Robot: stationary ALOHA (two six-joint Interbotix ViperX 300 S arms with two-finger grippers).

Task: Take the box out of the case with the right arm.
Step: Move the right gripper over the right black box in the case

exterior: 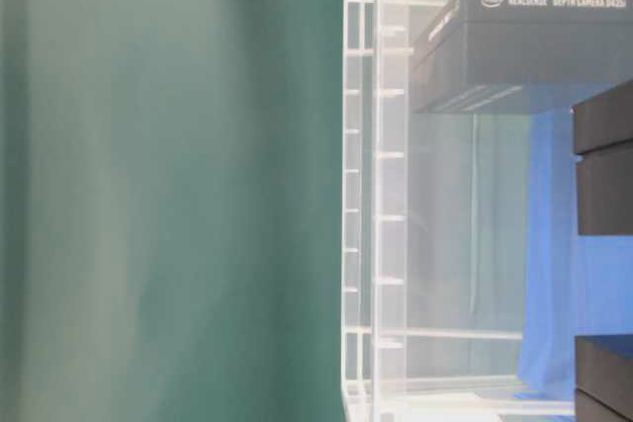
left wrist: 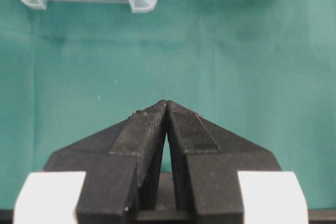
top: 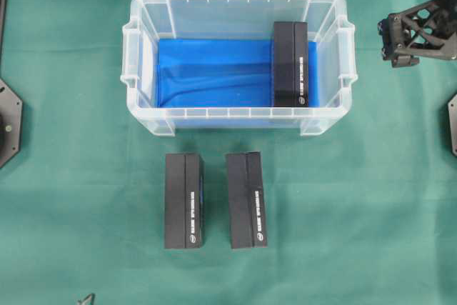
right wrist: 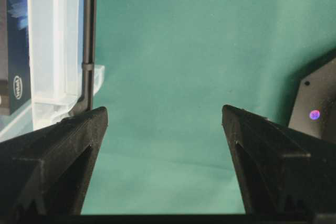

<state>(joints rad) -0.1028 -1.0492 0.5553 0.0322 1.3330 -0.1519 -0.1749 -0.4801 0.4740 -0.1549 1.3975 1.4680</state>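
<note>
The right gripper stands wide open and holds nothing — in its own wrist view the two black fingers sit far apart with only green cloth between them. Overhead, the right gripper hangs outside the case, just beyond the case's right handle.

From the claw, the box lies at about nine o'clock in the overhead view, a little toward eight, with the case's right wall between them. It rests against that right end of the case on the blue sheet, its long axis running twelve to six, across the case's short side.

The left gripper is closed, tips meeting, over bare cloth below the case — so the right arm is judged the nearer by far. The coming move likely needs the claw carried over the rim toward nine o'clock, then lowered with the fingers astride the box's narrow width.

Two more boxes lie side by side on the green cloth at six o'clock from the case.
</note>
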